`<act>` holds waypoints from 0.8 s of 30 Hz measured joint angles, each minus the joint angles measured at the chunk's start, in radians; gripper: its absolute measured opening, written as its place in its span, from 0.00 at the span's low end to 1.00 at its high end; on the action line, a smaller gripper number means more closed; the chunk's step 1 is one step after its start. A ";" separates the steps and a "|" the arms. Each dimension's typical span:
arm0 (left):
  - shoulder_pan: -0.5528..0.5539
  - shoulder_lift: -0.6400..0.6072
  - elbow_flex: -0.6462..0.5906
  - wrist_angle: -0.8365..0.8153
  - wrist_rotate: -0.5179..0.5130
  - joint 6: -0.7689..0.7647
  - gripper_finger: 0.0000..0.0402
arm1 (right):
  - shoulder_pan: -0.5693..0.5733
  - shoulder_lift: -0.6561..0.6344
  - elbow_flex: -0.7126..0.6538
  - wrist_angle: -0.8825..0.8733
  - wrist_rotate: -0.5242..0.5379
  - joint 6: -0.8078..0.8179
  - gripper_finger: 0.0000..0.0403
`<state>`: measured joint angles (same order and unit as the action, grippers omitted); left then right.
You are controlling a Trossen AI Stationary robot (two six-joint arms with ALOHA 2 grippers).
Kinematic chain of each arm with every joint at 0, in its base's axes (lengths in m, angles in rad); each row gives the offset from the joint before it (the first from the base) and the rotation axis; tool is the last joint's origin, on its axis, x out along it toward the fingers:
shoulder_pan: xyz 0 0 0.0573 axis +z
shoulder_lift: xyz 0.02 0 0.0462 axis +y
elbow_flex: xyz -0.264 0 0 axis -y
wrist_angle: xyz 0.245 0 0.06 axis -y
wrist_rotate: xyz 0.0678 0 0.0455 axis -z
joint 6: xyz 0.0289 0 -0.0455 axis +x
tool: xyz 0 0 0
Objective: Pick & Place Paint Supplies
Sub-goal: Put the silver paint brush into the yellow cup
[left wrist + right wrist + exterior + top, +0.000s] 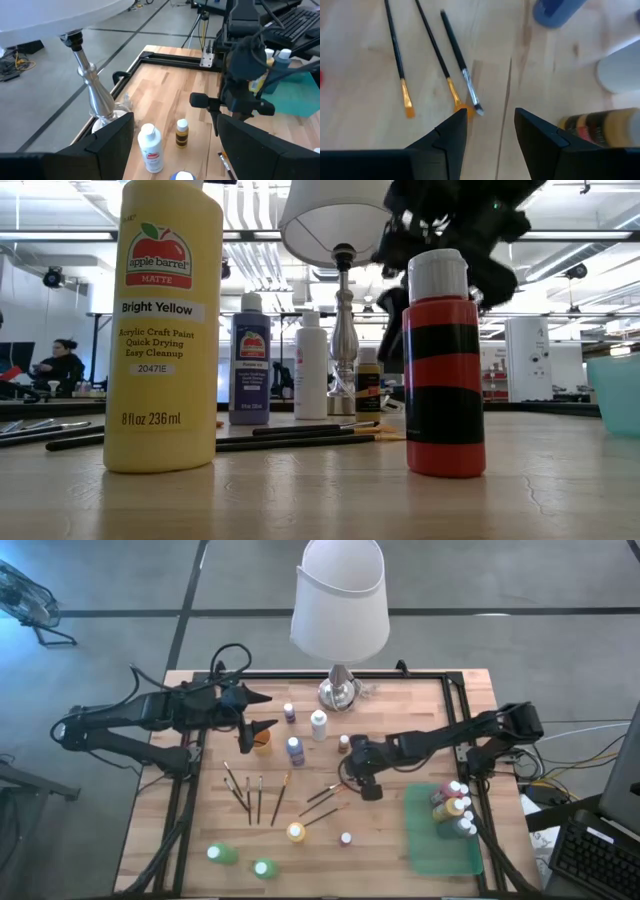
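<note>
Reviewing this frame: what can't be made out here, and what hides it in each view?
- High view: the labels on the bottles in the green tray are too small to read.
- Low view: the right gripper is dark against the ceiling lights behind the red bottle; its fingers cannot be told.
- Right wrist view: the right gripper is open above the brushes, but the handles are cut off by the edge.
- Left wrist view: the lamp shade is cut off.

Open-plan lab or workshop: concrete floor (520, 640), ceiling strip lights (60, 235), seated person (60, 365) at far bench.
</note>
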<state>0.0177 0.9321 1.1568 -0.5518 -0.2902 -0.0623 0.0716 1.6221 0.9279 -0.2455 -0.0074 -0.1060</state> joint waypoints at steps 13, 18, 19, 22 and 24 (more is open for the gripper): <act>0.000 0.006 0.000 -0.009 0.000 -0.001 0.72 | 0.000 0.099 0.000 0.075 -0.001 -0.001 0.28; 0.000 0.010 0.000 -0.009 0.000 -0.002 0.72 | 0.000 0.101 0.000 0.080 -0.026 0.014 0.26; 0.000 0.010 0.000 -0.009 0.000 -0.002 0.72 | 0.000 0.104 0.000 0.083 -0.033 0.021 0.26; 0.000 0.010 0.000 -0.009 0.000 -0.002 0.72 | 0.000 0.121 0.000 0.087 -0.039 0.025 0.27; 0.000 0.010 0.000 -0.009 0.000 -0.002 0.72 | 0.000 0.142 0.000 0.117 -0.046 0.024 0.28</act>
<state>0.0177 0.9421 1.1568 -0.5610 -0.2905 -0.0639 0.0719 1.7643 0.9280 -0.1288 -0.0533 -0.0817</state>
